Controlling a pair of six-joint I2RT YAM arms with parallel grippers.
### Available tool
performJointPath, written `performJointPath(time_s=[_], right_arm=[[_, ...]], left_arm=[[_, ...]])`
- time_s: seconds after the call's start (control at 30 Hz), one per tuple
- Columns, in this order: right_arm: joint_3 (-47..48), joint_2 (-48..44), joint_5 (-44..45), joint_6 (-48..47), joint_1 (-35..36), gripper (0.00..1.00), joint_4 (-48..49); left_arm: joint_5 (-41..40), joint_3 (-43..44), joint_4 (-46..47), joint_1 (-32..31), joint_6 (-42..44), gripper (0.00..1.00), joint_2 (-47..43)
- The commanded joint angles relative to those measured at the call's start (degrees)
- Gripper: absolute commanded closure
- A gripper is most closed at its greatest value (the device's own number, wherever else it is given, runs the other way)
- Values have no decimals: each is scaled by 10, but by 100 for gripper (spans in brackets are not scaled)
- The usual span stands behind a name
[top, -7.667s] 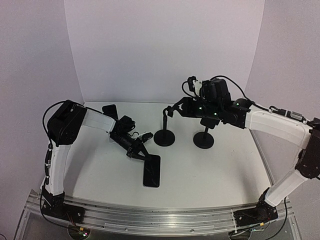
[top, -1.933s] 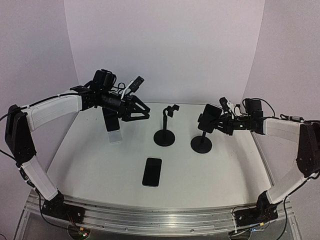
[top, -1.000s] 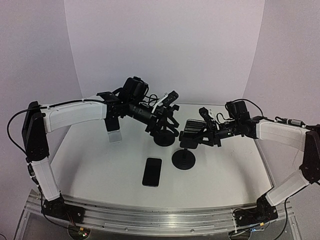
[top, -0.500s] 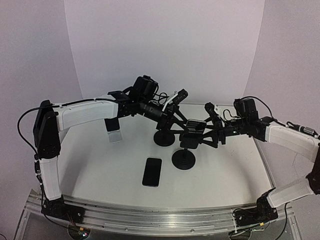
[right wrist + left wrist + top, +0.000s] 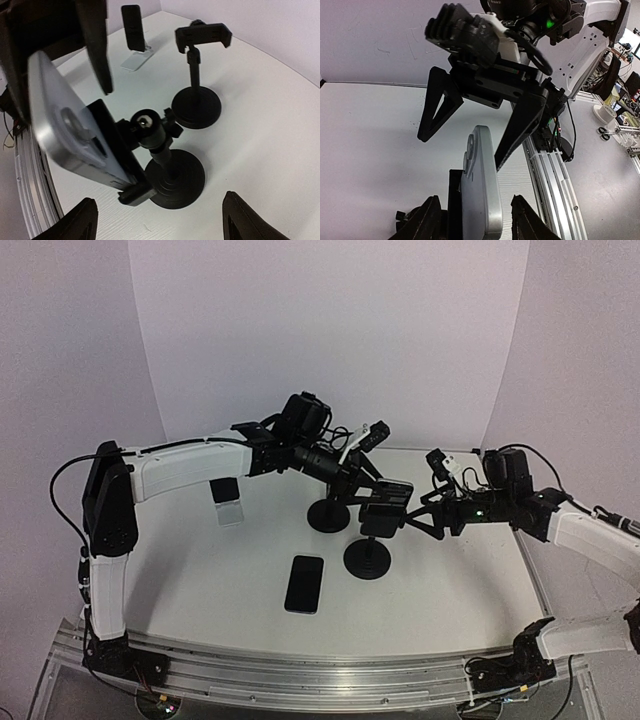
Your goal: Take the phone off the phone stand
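A silver phone [image 5: 386, 496] sits clamped in a black phone stand [image 5: 367, 559] at mid table. In the left wrist view the phone [image 5: 481, 192] stands edge-on between my left gripper's [image 5: 476, 222] open fingers [image 5: 524, 220], one on each side of it. In the top view the left gripper [image 5: 372, 483] is at the phone's top. My right gripper [image 5: 424, 519] is open and empty just right of the stand. In the right wrist view the phone [image 5: 62, 131] and the stand base [image 5: 176, 181] lie ahead of the right gripper [image 5: 160, 225].
An empty black stand [image 5: 328, 514] is just behind and left, also in the right wrist view [image 5: 196, 102]. A dark phone [image 5: 304, 583] lies flat near the front. Another dark phone leans on a small white stand [image 5: 229, 502] at the left.
My left arm has reached right until its open fingers straddle the phone. My right gripper dragged the stand forward-left, then drew back to the right and now stands open.
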Motion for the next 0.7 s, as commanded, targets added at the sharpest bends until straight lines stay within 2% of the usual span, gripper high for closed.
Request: performJointPath(time_s=[0.0, 0.13, 0.2, 0.3, 0.4, 0.5, 0.67], right_arm=[[3, 0, 91, 67, 10, 22, -24], [9, 5, 130, 91, 27, 27, -34], [9, 6, 146, 95, 42, 28, -39], [3, 2, 158, 98, 56, 30, -39], [-4, -6, 179, 109, 63, 35, -39], [-9, -13, 200, 142, 65, 40, -39], [-8, -10, 238, 168, 92, 45, -42]], left_arm=[[-15, 11, 2, -13, 21, 54, 3], [-22, 14, 9, -14, 16, 66, -2], [-21, 9, 10, -14, 15, 81, -8], [-23, -14, 4, -15, 12, 99, -20], [-22, -60, 24, -14, -7, 100, -38], [-27, -116, 95, -14, -43, 100, -62], [-52, -140, 163, -14, -55, 100, -70]])
